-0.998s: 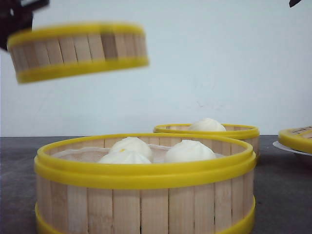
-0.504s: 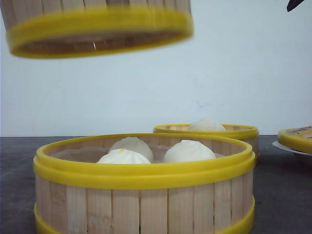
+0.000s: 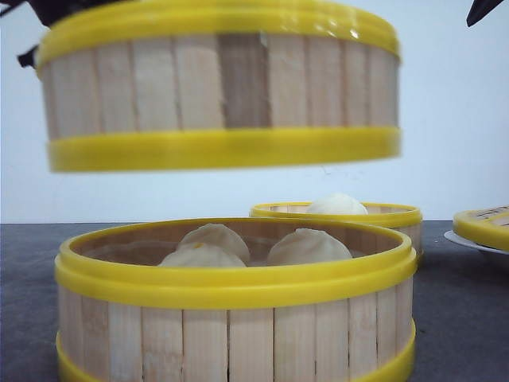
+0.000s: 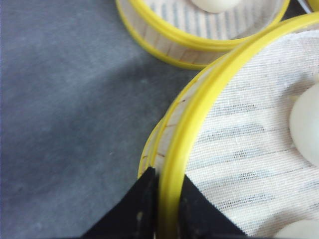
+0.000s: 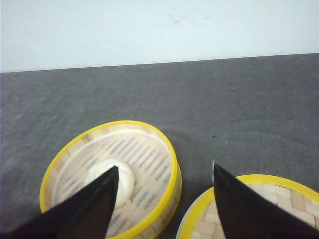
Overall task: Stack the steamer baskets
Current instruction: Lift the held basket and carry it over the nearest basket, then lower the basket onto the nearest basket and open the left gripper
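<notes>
The left pincer pinches the lifted steamer basket by its stiff rim; probably light, buns inside.

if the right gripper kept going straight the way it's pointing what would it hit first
Probably bare dark table. The open right gripper aims between the one-bun basket and the slatted lid, touching neither; depth is unclear.

Steamer baskets of pale matt bamboo slats, glossy yellow plastic rims; rough grey cloth-like table.
</notes>
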Robot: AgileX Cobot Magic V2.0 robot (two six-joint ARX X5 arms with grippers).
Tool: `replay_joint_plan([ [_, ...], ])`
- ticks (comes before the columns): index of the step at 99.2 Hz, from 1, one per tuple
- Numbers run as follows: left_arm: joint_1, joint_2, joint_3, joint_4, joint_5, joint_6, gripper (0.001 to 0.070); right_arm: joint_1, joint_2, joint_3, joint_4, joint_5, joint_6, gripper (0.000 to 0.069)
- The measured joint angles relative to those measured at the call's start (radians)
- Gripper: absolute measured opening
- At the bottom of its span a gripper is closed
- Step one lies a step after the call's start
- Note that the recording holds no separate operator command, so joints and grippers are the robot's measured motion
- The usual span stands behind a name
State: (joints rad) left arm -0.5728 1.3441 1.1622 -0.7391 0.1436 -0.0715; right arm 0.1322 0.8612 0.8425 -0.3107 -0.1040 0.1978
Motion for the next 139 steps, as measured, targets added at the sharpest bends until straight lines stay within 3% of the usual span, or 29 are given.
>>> replay_joint_plan([
  [40,-0.011,0.032,-0.063,0.096,-0.010,-0.003,0.0019,0.000,0.000,0.000,-0.014,0.000,0.000,0.0367],
  [112,-0.013,0.085,-0.089,0.105,-0.010,-0.004,0.0020,0.000,0.000,0.000,-0.015,0.000,0.000,0.0367],
  [119,-0.013,0.085,-0.089,0.107,-0.006,-0.011,0.0059,0.000,0.000,0.000,-0.015,0.000,0.000,0.0367],
  [132,-0.013,0.085,-0.088,0.121,-0.004,-0.020,0.0231,0.000,0.000,0.000,-0.015,-0.001,0.000,0.0367],
  [139,-0.012,0.080,-0.088,0.119,-0.015,-0.022,0.0267,0.000,0.000,0.000,-0.015,-0.006,0.000,0.0367],
])
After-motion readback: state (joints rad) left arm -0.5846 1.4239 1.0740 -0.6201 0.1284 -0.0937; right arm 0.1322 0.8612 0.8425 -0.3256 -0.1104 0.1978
